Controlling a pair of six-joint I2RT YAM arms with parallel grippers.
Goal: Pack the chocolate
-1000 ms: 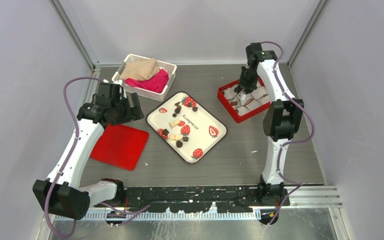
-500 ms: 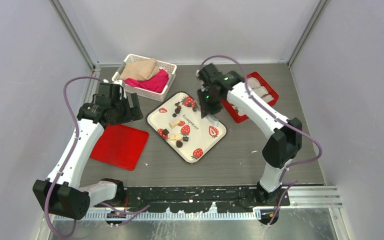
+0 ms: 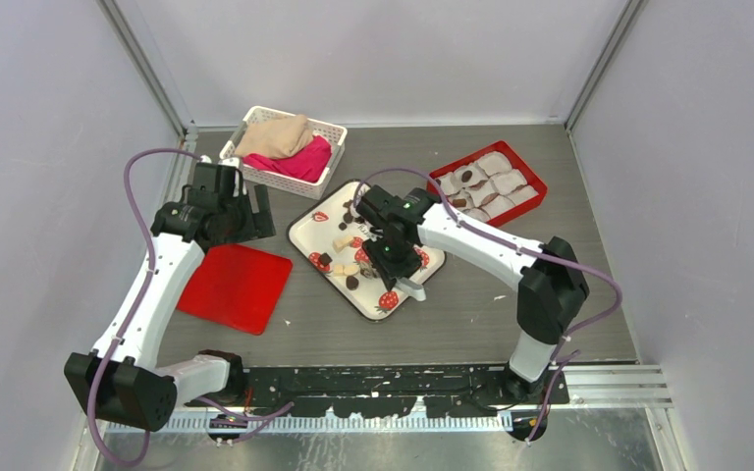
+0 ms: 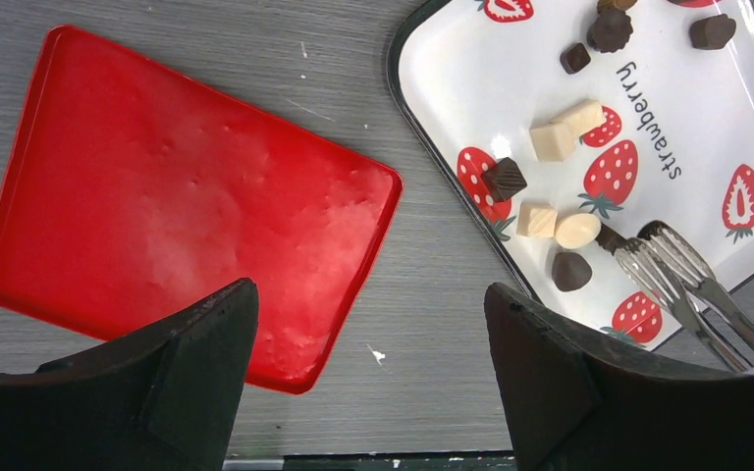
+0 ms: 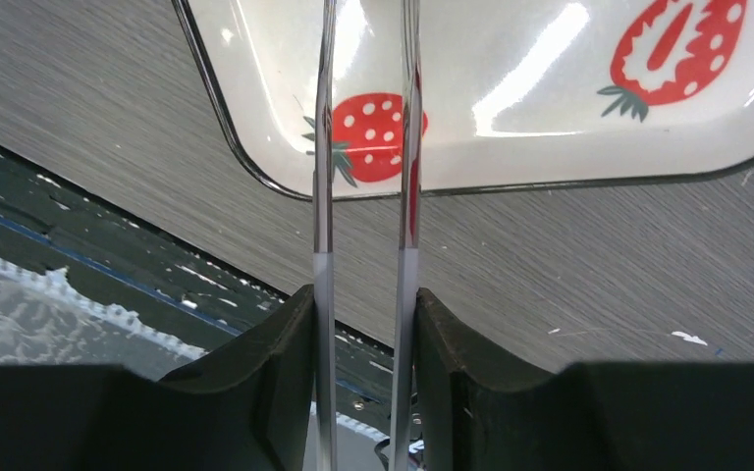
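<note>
The task is judged partly done. In the red box (image 3: 540, 181) at the upper right of the top view, rows of white paper cups are seen. A few of them hold a dark lump, and the rest appear unfilled, though the cups are too small for a count.

Most of the chocolate (image 4: 504, 179) is found on the strawberry-printed tray (image 4: 452, 69) at the centre of the surface (image 3: 511, 294). Several dark pieces are scattered over the tray, mixed with a few pale pieces (image 4: 553, 140). Many transfers are therefore judged to be left.

The right end effector (image 5: 363, 324) is clenched on a pair of metal tongs (image 4: 687, 285), whose two arms are pressed between its fingers. In the left wrist view the tongs' tips are held low over the lower right part of the tray, just beside a dark piece lying against a round pale one. No piece is seen between the tips, so another pick-up is judged to be in preparation.

The left end effector (image 4: 368, 392) is released, wide apart and empty, above the red lid (image 4: 177, 196) at the left. The lid is not yet fitted on the box. A basket (image 3: 326, 129) of cloths stands at the upper left, apart from the work.
</note>
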